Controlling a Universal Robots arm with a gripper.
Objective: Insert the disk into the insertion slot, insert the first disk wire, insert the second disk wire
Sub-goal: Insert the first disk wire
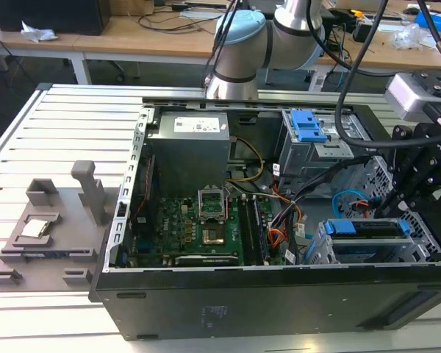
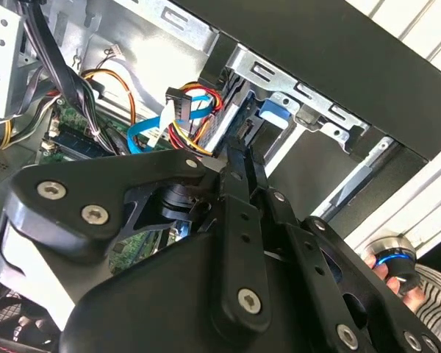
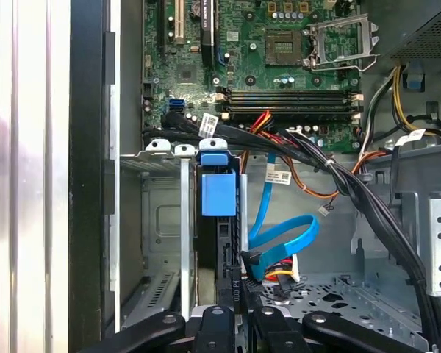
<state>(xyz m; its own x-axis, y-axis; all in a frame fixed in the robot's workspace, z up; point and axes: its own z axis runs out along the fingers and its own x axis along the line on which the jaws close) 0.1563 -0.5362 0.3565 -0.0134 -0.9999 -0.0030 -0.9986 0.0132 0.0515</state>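
Blue-framed disk [image 1: 367, 228] sits inside the grey perforated insertion slot [image 1: 320, 254].

We see the insertion slot [image 1: 316, 254] as bare grey sheet metal, perforated, dull. Disk [image 1: 367, 229] carrier: bright blue plastic, smooth. End effector [image 3: 239, 294]: matt black, shiny screw heads. Flat cable [image 3: 283, 235] beside the insertion slot: glossy blue plastic. Desk [image 1: 51, 125]: ribbed, brushed metal.

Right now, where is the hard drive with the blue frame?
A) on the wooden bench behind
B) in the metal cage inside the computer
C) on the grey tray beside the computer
B: in the exterior view the disk sits inside the insertion slot, within the open case.
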